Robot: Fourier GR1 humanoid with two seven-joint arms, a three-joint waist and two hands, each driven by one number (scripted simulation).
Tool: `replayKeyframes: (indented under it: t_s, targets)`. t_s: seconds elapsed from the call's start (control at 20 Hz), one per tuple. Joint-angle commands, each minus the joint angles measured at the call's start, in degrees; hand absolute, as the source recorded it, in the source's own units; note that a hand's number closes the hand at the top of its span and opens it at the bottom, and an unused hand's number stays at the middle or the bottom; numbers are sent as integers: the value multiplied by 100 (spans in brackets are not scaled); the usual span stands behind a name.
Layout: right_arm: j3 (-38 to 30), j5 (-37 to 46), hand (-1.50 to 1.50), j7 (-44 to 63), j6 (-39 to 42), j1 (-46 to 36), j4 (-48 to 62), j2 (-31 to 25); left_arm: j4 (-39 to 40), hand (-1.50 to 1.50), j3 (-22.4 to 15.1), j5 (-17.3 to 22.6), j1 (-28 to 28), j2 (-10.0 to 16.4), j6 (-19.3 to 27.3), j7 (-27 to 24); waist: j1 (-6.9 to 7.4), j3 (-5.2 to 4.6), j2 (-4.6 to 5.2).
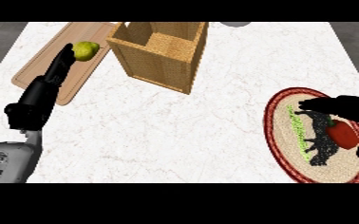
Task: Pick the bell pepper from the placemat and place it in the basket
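Bell pepper (342,134) on placemat (270,118) (basket (161,59) sep.)

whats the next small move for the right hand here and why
Probably lower the right hand onto the pepper and curl round it. The hand hovers open next to the pepper, which lies on the placemat, not yet held. The basket stands far off to the left, so the grasp likely comes first.

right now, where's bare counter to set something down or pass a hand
Widest bare stretch: the counter from the basket down to the near edge, between left hand and placemat. Also bare right of the basket. Crowded: cutting board with fruit; placemat with right hand and bell pepper.
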Motion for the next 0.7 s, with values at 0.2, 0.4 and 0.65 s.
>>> replayKeyframes:
  t_s: [0.2, 0.4, 0.65]
  targets:
    - [-27, 134, 150, -883, 570, -232, 750, 121, -278, 0, 95, -101, 243, -46, -83, 36, 28, 1, 0]
    - [-28, 193, 150, -731, 231, -265, 807, 472, 42, 0, 190, -88, 147, -98, -207, -216, 4, -1, 5]
    - [-91, 241, 150, -826, -283, -290, 948, 693, -98, 0, 31, -272, 248, -343, -52, -193, 45, 4, 16]
